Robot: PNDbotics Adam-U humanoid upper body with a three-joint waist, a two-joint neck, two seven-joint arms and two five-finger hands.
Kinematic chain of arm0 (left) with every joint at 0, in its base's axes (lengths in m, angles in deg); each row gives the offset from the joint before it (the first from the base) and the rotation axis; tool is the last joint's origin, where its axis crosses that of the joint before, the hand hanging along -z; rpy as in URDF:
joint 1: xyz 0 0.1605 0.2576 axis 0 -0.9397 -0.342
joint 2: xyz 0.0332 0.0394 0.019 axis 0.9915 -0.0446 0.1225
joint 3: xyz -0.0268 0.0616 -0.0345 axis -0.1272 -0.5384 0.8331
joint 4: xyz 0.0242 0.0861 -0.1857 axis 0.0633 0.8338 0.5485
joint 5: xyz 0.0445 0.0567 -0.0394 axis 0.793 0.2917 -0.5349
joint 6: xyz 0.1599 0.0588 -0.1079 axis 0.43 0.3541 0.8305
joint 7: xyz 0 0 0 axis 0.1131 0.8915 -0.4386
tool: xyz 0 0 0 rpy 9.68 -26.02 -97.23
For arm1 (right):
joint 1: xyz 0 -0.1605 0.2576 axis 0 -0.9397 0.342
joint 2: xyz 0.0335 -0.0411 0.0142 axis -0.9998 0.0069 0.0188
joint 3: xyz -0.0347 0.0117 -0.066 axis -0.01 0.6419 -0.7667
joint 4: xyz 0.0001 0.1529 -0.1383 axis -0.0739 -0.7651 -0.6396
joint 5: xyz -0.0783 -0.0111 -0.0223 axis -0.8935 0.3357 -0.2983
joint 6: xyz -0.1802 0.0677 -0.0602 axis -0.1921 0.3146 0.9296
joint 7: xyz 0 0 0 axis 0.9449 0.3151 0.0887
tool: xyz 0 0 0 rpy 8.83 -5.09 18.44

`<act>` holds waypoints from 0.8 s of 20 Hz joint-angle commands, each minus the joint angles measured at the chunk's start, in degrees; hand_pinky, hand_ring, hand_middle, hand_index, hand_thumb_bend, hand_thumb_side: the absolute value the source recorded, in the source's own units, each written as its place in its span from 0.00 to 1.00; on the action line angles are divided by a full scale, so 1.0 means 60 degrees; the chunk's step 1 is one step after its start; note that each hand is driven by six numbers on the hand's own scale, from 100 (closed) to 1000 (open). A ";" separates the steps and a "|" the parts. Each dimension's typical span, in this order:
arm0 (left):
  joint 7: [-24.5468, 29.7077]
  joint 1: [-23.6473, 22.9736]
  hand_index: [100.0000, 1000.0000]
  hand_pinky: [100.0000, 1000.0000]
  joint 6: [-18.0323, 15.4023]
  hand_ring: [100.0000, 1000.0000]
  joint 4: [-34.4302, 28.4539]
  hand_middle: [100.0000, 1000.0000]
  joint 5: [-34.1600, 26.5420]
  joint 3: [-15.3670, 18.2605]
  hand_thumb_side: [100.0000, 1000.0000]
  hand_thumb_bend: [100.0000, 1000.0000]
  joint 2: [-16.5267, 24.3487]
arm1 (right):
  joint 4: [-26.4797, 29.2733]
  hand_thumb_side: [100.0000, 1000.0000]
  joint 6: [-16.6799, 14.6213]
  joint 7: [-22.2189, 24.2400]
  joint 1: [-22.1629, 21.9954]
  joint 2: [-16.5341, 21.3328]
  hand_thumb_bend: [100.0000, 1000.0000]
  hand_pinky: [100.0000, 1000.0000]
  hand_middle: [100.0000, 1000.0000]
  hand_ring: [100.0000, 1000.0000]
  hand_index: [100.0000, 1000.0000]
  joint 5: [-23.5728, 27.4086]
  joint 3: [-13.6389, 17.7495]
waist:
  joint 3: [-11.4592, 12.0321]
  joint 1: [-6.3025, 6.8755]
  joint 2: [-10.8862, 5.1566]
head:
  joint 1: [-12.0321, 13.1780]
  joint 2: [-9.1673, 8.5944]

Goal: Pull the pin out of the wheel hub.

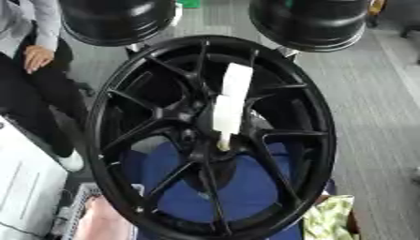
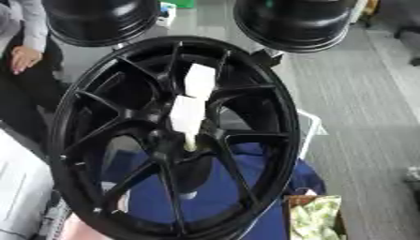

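One white pin in one black wheel hub.

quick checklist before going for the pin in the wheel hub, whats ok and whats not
1. Pin in sight: ok. The white pin shows against the black wheel.
2. Pin still seated: ok. Its lower tip sits at the hub, so it is not yet pulled.
3. Path to the pin: ok. Nothing lies in front of it in either eye view.
4. Left hand ready: cannot tell. No hand shows in either view.
5. Right hand ready: cannot tell, for the same reason.
6. Wheel held steady: cannot tell. It stands tilted above something blue, and its support is hidden.
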 commanded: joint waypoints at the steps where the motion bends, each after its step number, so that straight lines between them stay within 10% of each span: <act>1: 0.0087 0.0071 0.74 0.60 0.0009 0.98 -0.0147 0.70 0.0068 0.0015 0.70 0.46 0.0439 | 0.0203 0.25 0.0474 0.1439 0.0583 0.0733 0.00 0.87 0.80 0.78 0.86 -0.0610 -0.0471 | -0.0012 -0.0057 0.0023 | 0.0055 -0.0134; 9: 0.0193 0.0125 0.74 0.60 0.0034 0.98 -0.0147 0.70 0.0058 -0.0072 0.70 0.46 0.0559 | -0.1916 0.37 0.0209 0.5540 0.3728 -0.0580 0.00 0.89 0.84 0.86 0.89 -0.3138 -0.2646 | -0.0127 -0.0193 0.0031 | 0.0037 -0.0216; 16: 0.0189 0.0097 0.74 0.60 0.0041 0.98 -0.0147 0.70 0.0058 -0.0059 0.70 0.46 0.0547 | -0.4546 0.45 -0.0762 0.6905 0.5669 -0.2619 0.00 0.89 0.85 0.88 0.90 -0.4637 -0.3500 | -0.0213 -0.0183 0.0005 | 0.0041 -0.0232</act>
